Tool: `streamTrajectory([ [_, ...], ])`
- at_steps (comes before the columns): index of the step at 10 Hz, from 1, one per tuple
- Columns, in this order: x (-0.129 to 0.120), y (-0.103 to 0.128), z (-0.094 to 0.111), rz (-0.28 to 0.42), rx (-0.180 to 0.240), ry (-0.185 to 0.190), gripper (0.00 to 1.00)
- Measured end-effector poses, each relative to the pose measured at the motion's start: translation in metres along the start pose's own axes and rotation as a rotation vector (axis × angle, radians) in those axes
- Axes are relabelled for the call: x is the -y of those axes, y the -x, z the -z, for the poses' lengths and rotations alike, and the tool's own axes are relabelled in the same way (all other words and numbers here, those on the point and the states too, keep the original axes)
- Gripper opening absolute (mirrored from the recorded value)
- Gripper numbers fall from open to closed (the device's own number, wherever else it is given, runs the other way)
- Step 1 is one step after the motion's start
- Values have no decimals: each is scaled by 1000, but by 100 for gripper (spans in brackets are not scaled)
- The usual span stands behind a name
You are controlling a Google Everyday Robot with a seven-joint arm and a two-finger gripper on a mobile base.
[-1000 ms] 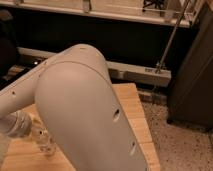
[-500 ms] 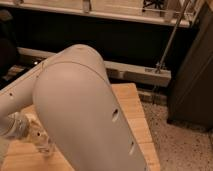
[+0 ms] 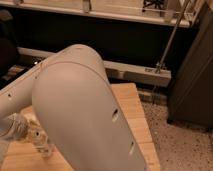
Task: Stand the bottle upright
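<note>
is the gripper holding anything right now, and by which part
Cannot be told. The gripper sits at the lower left over the wooden table, mostly hidden behind the arm's big white shell; no bottle shows.

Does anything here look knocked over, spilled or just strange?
Nothing looks spilled or broken. The odd part is the view itself: the robot's big white arm blocks most of the wooden table. The hand sits at the lower left, well above the table, with something pale and speckled by it, too hidden to tell whether it is the bottle.

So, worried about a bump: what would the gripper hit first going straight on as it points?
Probably the wooden table: the gripper, at the lower left beside the arm, points downward well above it. Depth is unclear.
</note>
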Motion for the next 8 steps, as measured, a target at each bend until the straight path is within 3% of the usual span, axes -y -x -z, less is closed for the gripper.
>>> streamTrajectory([
  [5, 0, -2, 3, -7, 6, -12, 80],
  [7, 4, -7, 11, -46, 64, 6, 80],
  [8, 12, -9, 20, -103, 133, 16, 80],
])
